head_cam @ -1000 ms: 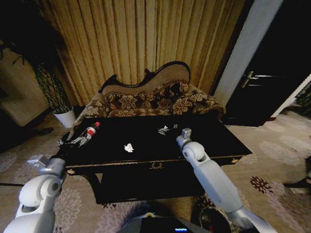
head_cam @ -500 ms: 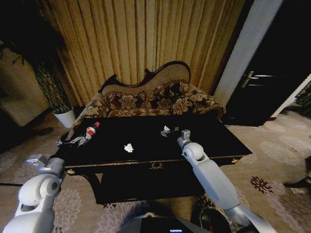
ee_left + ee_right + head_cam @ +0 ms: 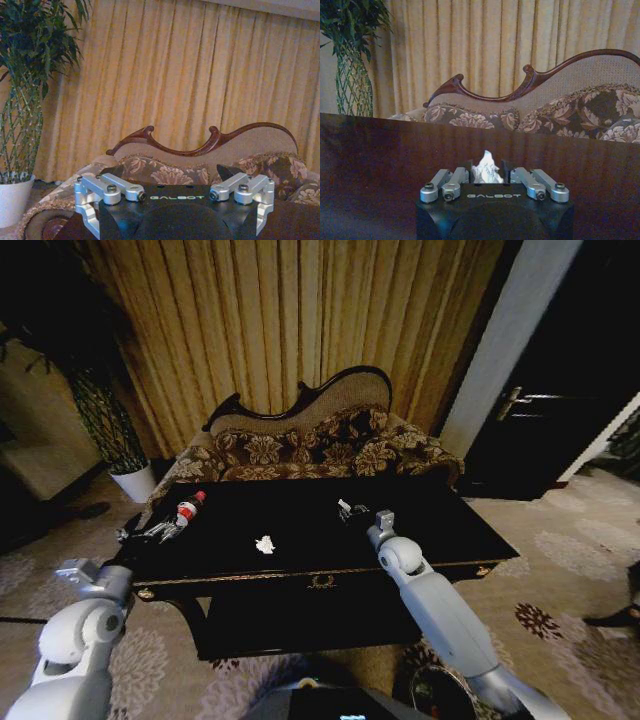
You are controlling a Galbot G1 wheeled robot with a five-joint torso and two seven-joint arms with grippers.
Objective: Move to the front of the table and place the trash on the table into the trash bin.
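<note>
seen from the head: right gripper (image 3: 352,511) reaching out over the low, glossy black wooden table with gold edge trim (image 3: 430,540), toward its far side just in front of the carved-back patterned sofa (image 3: 320,445). seen from the right wrist: that gripper (image 3: 486,170) with its jaws drawn in close on either side of a white crumpled paper scrap (image 3: 486,169), the scrap sitting squarely between the fingers (image 3: 465,172) and poking up above them; gripping it by the look of it, low over the dark tabletop, though lifted or resting cannot be told. elsewhere on the table: a second white crumpled paper scrap (image 3: 265,544) lying near the middle, well apart from the right gripper, and a clear plastic bottle with red cap and label (image 3: 187,508) lying on its side near the table's left end. left gripper (image 3: 148,532) hanging at that left end, just beside the bottle; from the left wrist, its jaws (image 3: 175,197) spread wide with nothing between them, facing the sofa back and the tan pleated curtain (image 3: 190,75). white plant pot (image 3: 133,480) on the floor beyond the table's left end.
</note>
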